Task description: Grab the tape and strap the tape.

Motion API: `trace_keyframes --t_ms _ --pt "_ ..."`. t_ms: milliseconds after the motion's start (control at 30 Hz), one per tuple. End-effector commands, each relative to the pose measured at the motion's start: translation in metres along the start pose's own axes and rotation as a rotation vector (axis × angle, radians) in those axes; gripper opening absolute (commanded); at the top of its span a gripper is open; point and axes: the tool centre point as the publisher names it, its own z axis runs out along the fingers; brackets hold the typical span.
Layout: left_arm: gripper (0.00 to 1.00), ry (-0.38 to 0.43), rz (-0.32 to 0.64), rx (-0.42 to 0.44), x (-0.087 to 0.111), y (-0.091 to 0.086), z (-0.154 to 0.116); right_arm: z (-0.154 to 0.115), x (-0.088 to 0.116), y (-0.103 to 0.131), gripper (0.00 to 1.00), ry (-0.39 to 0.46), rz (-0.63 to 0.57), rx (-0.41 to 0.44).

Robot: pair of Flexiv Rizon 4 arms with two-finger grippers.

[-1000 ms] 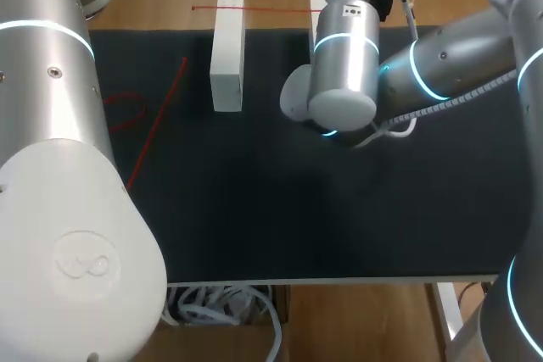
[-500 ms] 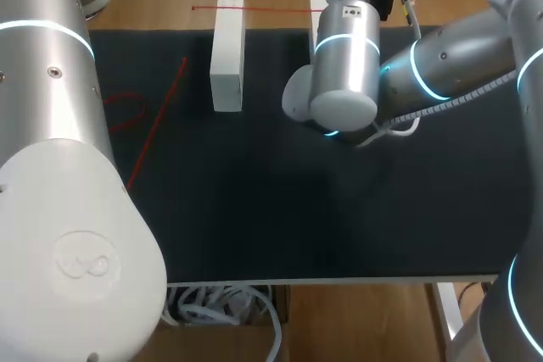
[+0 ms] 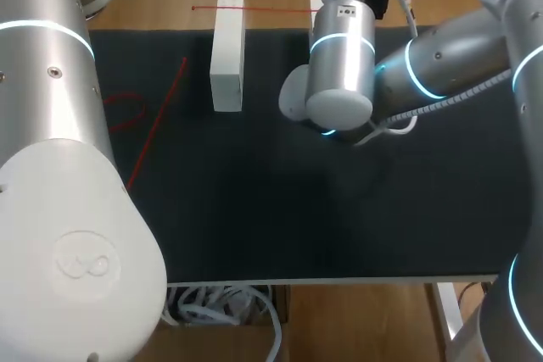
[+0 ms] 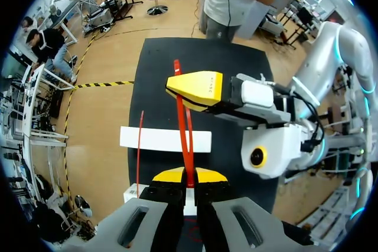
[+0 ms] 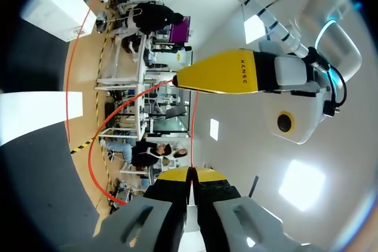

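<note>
The tape is a thin red strap. In the left wrist view my left gripper (image 4: 189,176) is shut on the strap (image 4: 185,140), which runs up to my right gripper (image 4: 198,90), also closed on it. In the right wrist view my right gripper (image 5: 190,174) pinches the strap (image 5: 105,123), which loops round to the left gripper (image 5: 195,78) facing it. In the head view more red strap (image 3: 157,125) lies on the black mat (image 3: 280,209). Both grippers' fingertips are out of view there, past the top edge.
A white block (image 3: 227,52) stands on the mat's far left part. A second white block (image 3: 316,14) is partly hidden by the right wrist. Below the two grippers in the left wrist view lies a white block (image 4: 147,140).
The right arm's wrist has shifted slightly to the left and toward the far edge. Both grips on the strap are unchanged.
</note>
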Motion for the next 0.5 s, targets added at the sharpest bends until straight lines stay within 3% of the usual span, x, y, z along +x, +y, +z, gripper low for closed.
trace_keyframes --t_ms 33,500 --pt "0.00 0.008 -0.001 -0.010 -0.0032 -0.0028 -0.0028 0.0003 -0.0026 0.0029 0.00 0.008 -0.002 0.000" --pt "0.00 0.008 -0.001 -0.010 -0.0032 -0.0028 -0.0028 0.0021 -0.0034 0.0006 0.00 0.005 -0.009 0.015"
